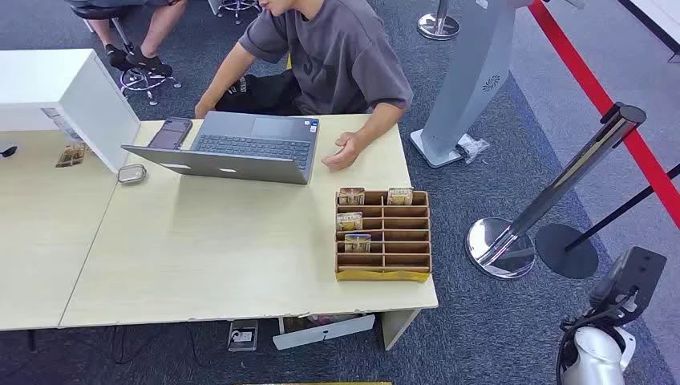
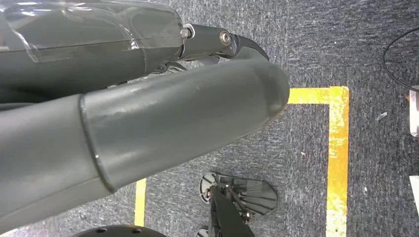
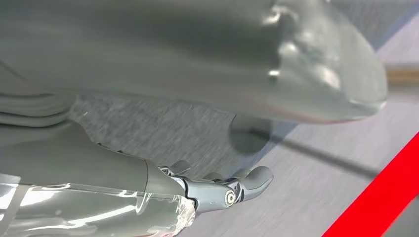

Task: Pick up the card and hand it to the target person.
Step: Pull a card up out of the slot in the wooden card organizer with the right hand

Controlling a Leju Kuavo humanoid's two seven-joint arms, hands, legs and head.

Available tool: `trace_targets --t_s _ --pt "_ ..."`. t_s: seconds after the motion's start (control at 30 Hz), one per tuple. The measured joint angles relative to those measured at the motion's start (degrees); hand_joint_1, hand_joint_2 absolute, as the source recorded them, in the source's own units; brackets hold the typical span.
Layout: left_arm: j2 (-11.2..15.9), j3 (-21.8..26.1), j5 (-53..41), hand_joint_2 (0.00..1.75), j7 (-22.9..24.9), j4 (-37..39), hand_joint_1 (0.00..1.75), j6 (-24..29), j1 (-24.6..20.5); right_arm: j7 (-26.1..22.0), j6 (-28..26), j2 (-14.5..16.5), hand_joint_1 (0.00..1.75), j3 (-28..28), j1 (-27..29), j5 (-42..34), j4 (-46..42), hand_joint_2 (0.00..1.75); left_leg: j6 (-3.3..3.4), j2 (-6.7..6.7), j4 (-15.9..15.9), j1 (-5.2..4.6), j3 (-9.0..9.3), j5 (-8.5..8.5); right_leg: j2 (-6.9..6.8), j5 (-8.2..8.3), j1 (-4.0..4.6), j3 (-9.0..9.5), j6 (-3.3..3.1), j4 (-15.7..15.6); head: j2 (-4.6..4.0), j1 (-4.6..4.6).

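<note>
Standing near the front right corner of the pale wooden table (image 1: pixel 200 257) is a brown cardboard card rack with two columns of slots (image 1: pixel 383 235), taken here as the reference point. Four small printed cards (image 1: pixel 350 196) sit upright in the rack: one in the far slot of each column, and two more in the next left-column slots toward the robot. No card is held by either hand.

Beyond the rack, at the table's far edge, a person in a grey T-shirt (image 1: pixel 341 56) sits with one hand (image 1: pixel 343 151) resting on the tabletop, near the rack's far side. Left of that hand lies an open grey laptop (image 1: pixel 236 147), with a dark phone (image 1: pixel 170 133) at its far left corner and a small round metal item (image 1: pixel 131 173) just beside its left front corner. A white box-shaped unit (image 1: pixel 68 92) stands further left again.

Right of the rack, off the table on grey carpet, stands a chrome stanchion post with a round base (image 1: pixel 529 220), with a red belt (image 1: pixel 597 92) running past it.

The right hand (image 3: pixel 217 190) hangs over the carpet, fingers loosely extended and holding nothing. The left hand (image 2: pixel 148 133) hangs over carpet marked with yellow tape (image 2: pixel 338 148); its thumb covers the fingers, so its state cannot be determined.
</note>
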Motion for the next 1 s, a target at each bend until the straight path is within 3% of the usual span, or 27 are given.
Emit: trace_targets --t_s 0.2,0.33,1.0 --pt "-0.11 -0.42 -0.32 0.0 0.01 0.01 0.0 -0.06 -0.02 -0.26 -0.13 0.73 0.0 1.4 -0.79 1.37 0.4 0.0 0.0 0.1 0.02 0.0 -0.04 -0.02 0.11 0.02 -0.01 -0.09 -0.01 0.04 0.0 0.0" --pt "-0.16 -1.03 -0.74 0.0 0.57 0.01 0.0 -0.28 -0.06 0.03 -1.18 1.29 0.0 3.11 -1.53 6.36 1.5 1.75 -0.02 0.07 0.0 0.01 -0.03 0.0 0.08 0.04 0.02 -0.08 -0.02 0.03 0.0 0.0" --pt "-0.69 -2.5 -1.74 0.0 0.87 -0.26 0.0 0.31 -0.08 -1.22 -2.72 4.76 0.0 6.85 -4.05 13.18 2.51 1.75 0.05 -0.22 -0.02 0.03 -0.04 0.08 -0.2 0.02 0.03 0.02 -0.01 -0.05 0.0 0.0"
